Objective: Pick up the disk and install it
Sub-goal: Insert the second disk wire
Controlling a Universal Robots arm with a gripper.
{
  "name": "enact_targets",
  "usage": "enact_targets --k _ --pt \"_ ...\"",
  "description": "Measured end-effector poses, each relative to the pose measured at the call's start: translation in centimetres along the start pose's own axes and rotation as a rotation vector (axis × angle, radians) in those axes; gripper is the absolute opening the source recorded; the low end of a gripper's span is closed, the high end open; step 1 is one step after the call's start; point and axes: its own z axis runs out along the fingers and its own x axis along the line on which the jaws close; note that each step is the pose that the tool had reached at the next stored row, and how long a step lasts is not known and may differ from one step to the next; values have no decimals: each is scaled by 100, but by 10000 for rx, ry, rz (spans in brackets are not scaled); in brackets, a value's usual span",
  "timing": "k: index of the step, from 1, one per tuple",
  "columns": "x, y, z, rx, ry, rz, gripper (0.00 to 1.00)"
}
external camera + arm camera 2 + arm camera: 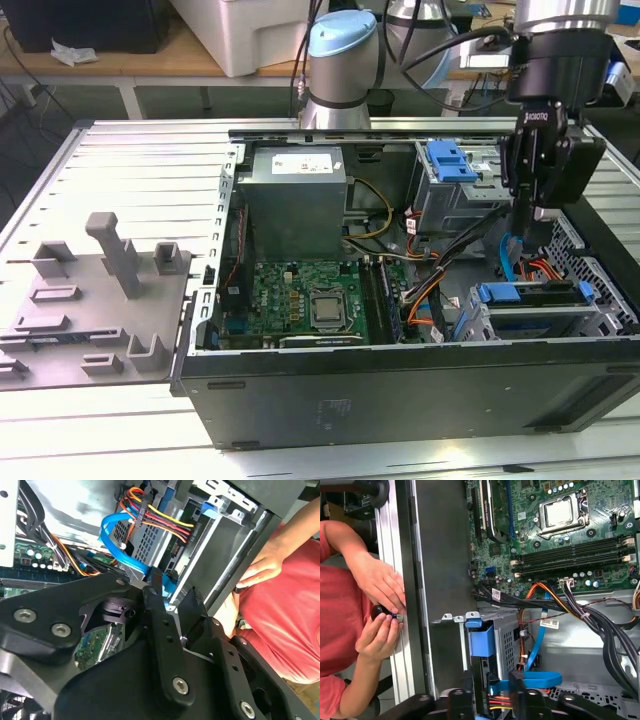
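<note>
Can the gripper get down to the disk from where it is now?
Probably yes: the gripper hangs close above the disk with the case open on top, though the blue cable beside it could snag.

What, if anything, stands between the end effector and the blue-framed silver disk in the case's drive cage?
The black end effector hangs over the blue-framed silver disk. A flat blue cable loops up between them, and red-and-orange wires cross beside it. Nothing else visible intervenes.
</note>
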Motion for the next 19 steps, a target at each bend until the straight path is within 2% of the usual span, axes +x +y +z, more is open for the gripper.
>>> enact_targets --k 7,19 --pt "-28 -4 20 15 13 5 40" --pt "-6 -23 25 149 -2 83 40"
